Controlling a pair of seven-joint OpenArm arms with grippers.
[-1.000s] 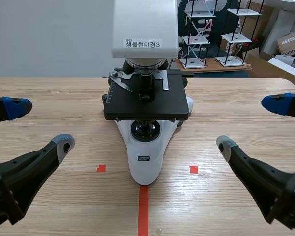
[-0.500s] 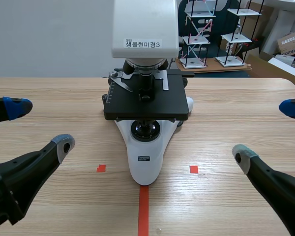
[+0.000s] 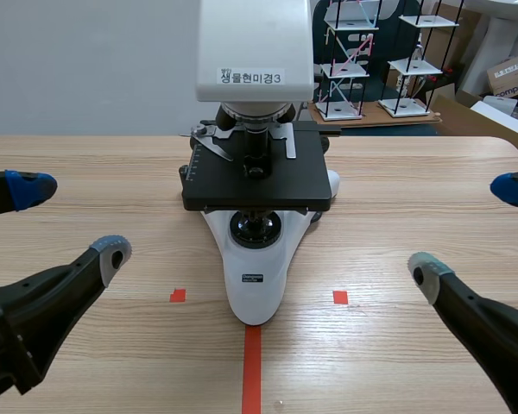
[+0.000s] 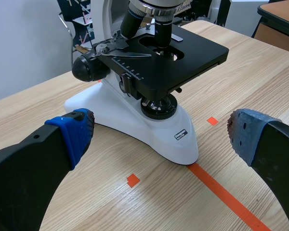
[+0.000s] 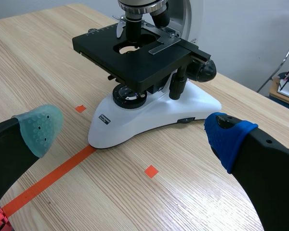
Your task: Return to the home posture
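White-and-black laboratory microscope (image 3: pixel 257 216) sits dead centre on the pale wood-grain table (image 3: pixel 414 172). The rounded tip of its base points toward the robot and meets the end of the orange-red tape line (image 3: pixel 251 371).

Up on the boxy white head, a white sticker (image 3: pixel 252 77) reads "생물현미경3" in dark print, clear as you like. Down on the base there is a small black badge (image 4: pixel 181 134) with white lettering, too fine to read. Along the edge of the black stage runs a white graduated scale (image 4: pixel 127 72), and its figures are not legible either.

Over to the arms. The left gripper (image 3: pixel 69 221) lies low at the table's left side, fingers spread wide with nothing between them. Its blue pad (image 3: pixel 30 188) is farther out and its grey-green dotted pad (image 3: pixel 112 253) nearer. From its own camera the microscope stands ahead in the gap, well apart from both fingers.

The right gripper (image 3: pixel 468 229) mirrors it at the table's right side, also spread wide and holding nothing. Its blue pad (image 3: pixel 511 188) is at the far edge, and its grey-green pad (image 3: pixel 425 272) is closer in. In the right wrist view the microscope is ahead and touches neither finger.

Two small orange-red tape squares flank the base, one toward the left arm (image 3: pixel 178 295) and one toward the right arm (image 3: pixel 340 297). Behind the table, a brown cardboard box (image 3: pixel 509 73) bears printing that is cut off.
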